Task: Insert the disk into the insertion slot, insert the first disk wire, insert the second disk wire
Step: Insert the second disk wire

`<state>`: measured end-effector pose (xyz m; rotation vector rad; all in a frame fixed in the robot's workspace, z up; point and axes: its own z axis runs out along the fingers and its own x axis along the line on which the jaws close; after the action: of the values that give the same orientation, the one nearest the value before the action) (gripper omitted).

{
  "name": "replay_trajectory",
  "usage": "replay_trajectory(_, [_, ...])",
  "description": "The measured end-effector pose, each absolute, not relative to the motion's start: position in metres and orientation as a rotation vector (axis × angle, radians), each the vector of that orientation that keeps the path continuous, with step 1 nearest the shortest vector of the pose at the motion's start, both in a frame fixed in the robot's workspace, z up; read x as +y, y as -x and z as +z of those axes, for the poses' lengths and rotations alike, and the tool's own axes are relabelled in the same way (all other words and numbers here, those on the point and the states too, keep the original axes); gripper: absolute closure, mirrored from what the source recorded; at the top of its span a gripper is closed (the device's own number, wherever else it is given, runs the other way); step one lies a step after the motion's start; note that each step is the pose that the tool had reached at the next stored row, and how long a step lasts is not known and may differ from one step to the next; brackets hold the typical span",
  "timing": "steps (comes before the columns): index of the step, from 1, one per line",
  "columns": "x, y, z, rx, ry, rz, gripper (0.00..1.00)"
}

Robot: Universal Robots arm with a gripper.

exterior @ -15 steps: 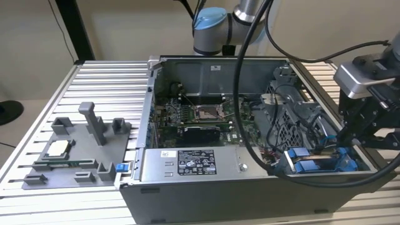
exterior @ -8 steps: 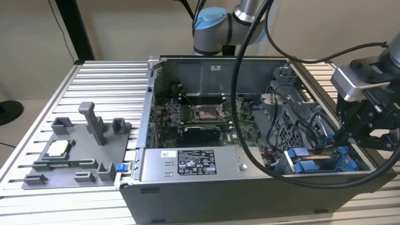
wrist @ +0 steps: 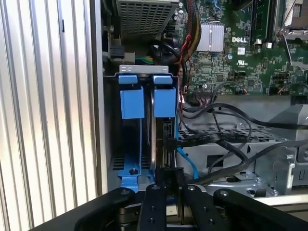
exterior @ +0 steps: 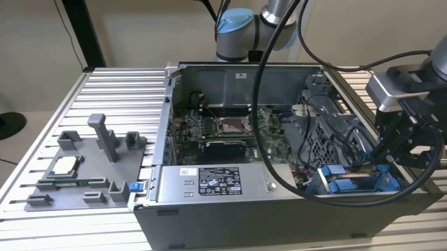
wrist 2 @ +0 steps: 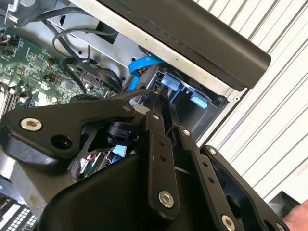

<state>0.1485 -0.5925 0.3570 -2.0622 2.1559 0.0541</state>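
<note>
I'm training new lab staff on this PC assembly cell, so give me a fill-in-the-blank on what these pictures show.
1. The computer case lies with its side panel ____.
2. The tabs at the insertion slot are coloured ____.
3. In the exterior view, the tool hangs over the case's ____ end.
4. The grey fixture tray sits to the exterior view's ____ of the case.

Missing words: off; blue; right; left
</note>
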Motion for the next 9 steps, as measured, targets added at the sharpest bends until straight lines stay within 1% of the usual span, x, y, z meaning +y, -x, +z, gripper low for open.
replay_trajectory(9, [-0.5921, -0.1411, 0.3521, 2.199, 2.027, 0.064, 1.0])
